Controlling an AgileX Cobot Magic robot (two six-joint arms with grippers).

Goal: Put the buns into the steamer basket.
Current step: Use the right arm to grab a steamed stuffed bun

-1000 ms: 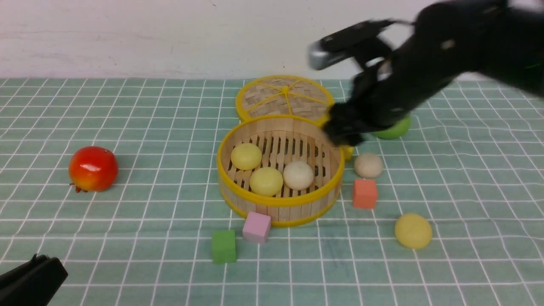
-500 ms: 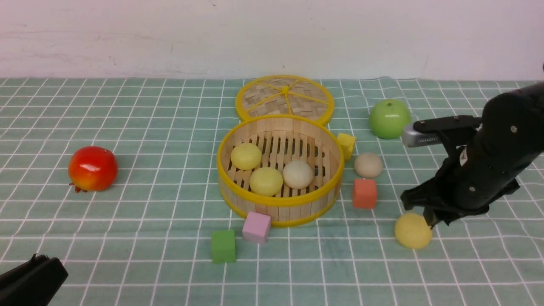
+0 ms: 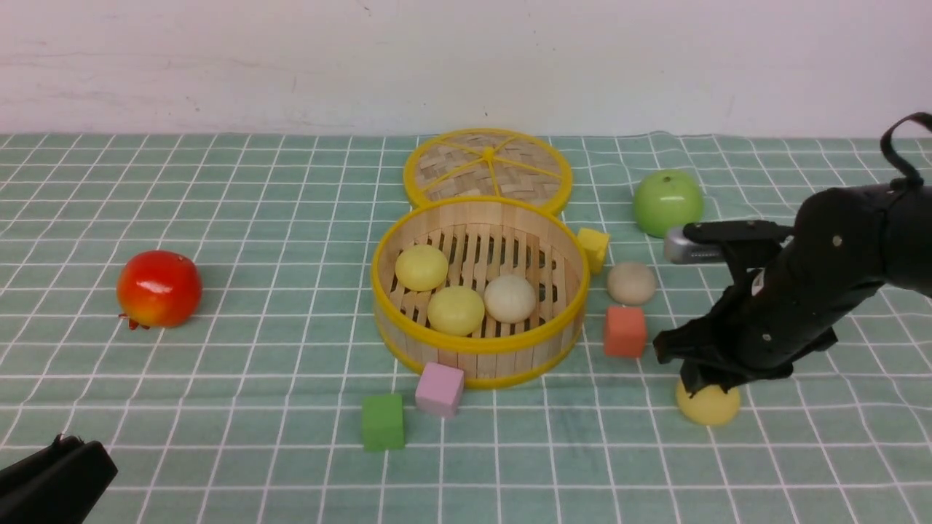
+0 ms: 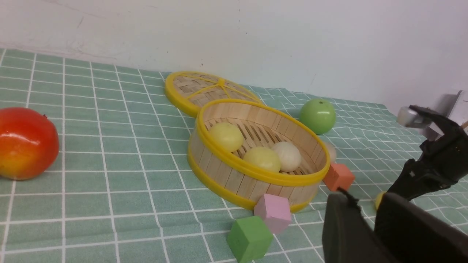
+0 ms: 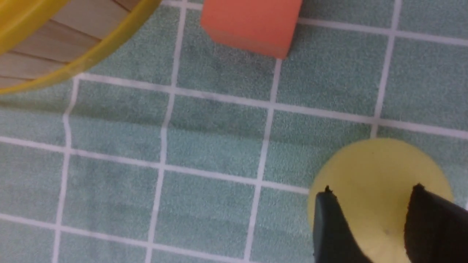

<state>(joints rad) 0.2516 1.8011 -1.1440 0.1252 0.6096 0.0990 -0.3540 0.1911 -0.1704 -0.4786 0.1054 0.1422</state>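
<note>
Beneath the right arm's parted jaws (image 3: 695,371), one smooth bun (image 3: 709,406) shows pale yellow and round.

A table (image 3: 240,407) under a green cloth with a white grid carries the bamboo basket (image 3: 480,363), a woven lid (image 3: 466,164), a red fruit (image 3: 159,290), a green apple (image 3: 667,204), an off-white bun (image 3: 631,283), a yellow bun (image 3: 710,407), and yellow (image 3: 593,249), orange (image 3: 625,332), pink (image 3: 440,390) and green blocks (image 3: 383,422).
</note>
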